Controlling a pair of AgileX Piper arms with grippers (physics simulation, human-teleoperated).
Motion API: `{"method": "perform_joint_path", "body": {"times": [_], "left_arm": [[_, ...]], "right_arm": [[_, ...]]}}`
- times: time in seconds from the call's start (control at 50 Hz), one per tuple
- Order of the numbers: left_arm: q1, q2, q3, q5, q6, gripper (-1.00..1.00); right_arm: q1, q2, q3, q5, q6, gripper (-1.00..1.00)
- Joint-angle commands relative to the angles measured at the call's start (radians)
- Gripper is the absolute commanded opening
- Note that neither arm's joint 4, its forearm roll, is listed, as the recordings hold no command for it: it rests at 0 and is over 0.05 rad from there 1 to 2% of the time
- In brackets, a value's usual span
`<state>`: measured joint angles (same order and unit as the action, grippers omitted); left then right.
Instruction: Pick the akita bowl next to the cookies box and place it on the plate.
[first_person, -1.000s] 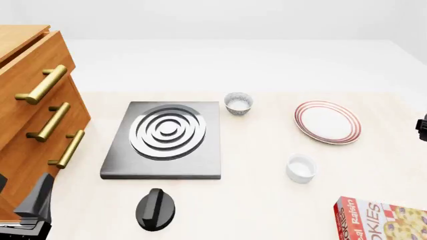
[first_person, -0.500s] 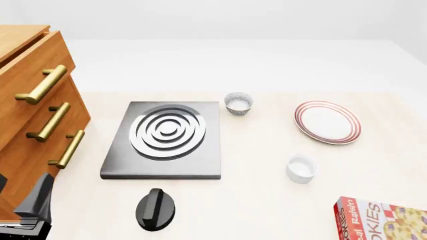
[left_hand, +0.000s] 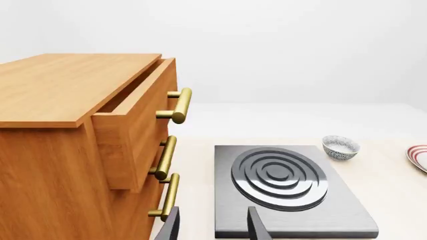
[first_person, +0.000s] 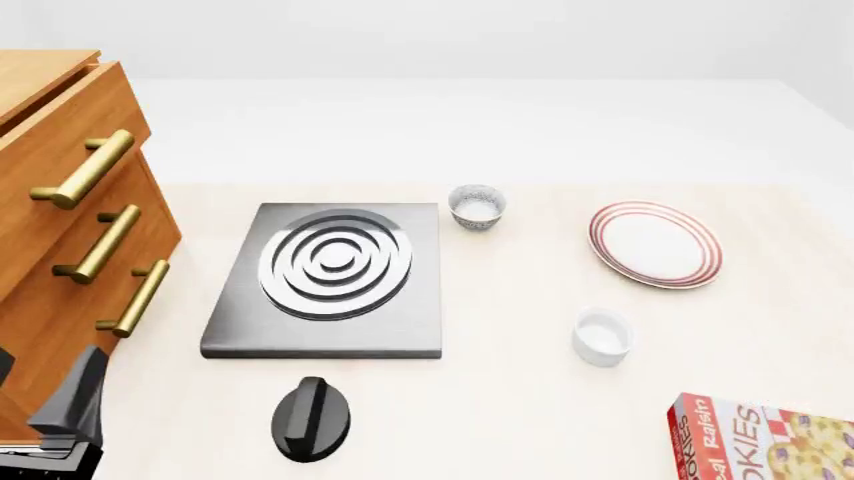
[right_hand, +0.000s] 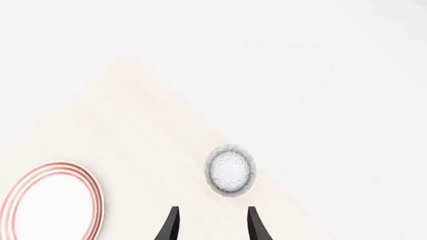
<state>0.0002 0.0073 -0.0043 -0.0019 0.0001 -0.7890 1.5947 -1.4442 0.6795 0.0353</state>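
An akita bowl (right_hand: 230, 171) lies near the table's edge in the right wrist view, with the striped plate (right_hand: 50, 205) off to one side of it. My right gripper (right_hand: 212, 225) hangs open above the table, just short of that bowl, holding nothing. The cookies box (first_person: 763, 440) shows only at the front view's lower right corner, and no bowl shows beside it there. A same-looking bowl (first_person: 477, 206) stands by the stove, left of the plate (first_person: 655, 244). My left gripper (left_hand: 212, 227) is open and empty at the near left, by the cabinet.
A wooden drawer cabinet (first_person: 67, 220) with brass handles fills the left side, its top drawer (left_hand: 137, 125) slightly pulled out. The grey stove (first_person: 330, 278) lies mid-table, with a black knob-like object (first_person: 311, 417) in front of it. A plain white cup (first_person: 602, 337) stands below the plate.
The dark tip of the right arm that showed at the front view's right edge a second ago has gone out of view. Nothing on the table moved.
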Motion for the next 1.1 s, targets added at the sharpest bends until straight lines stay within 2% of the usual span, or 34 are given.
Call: {"method": "perform_joint_path", "body": {"times": [0.02, 0.14, 0.32, 0.36, 0.38, 0.66, 0.86, 1.1], "left_arm": [[0.000, 0.000, 0.000, 0.000, 0.000, 1.00], [0.000, 0.000, 0.000, 0.000, 0.000, 1.00], [0.000, 0.000, 0.000, 0.000, 0.000, 1.00], [0.000, 0.000, 0.000, 0.000, 0.000, 1.00], [0.000, 0.000, 0.000, 0.000, 0.000, 1.00], [0.000, 0.000, 0.000, 0.000, 0.000, 1.00], [0.000, 0.000, 0.000, 0.000, 0.000, 1.00], [0.000, 0.000, 0.000, 0.000, 0.000, 1.00]], "right_arm": [[-0.039, 0.045, -0.108, 0.060, 0.008, 1.00], [-0.057, 0.077, -0.150, 0.081, 0.011, 1.00], [-0.098, 0.136, -0.205, 0.092, 0.061, 1.00], [-0.102, 0.141, -0.203, 0.089, 0.063, 1.00], [-0.130, 0.169, -0.198, 0.033, 0.057, 1.00], [-0.140, 0.201, -0.155, -0.021, 0.055, 1.00], [-0.161, 0.229, -0.137, -0.050, 0.029, 1.00], [-0.145, 0.253, -0.067, -0.123, 0.019, 1.00]]}}
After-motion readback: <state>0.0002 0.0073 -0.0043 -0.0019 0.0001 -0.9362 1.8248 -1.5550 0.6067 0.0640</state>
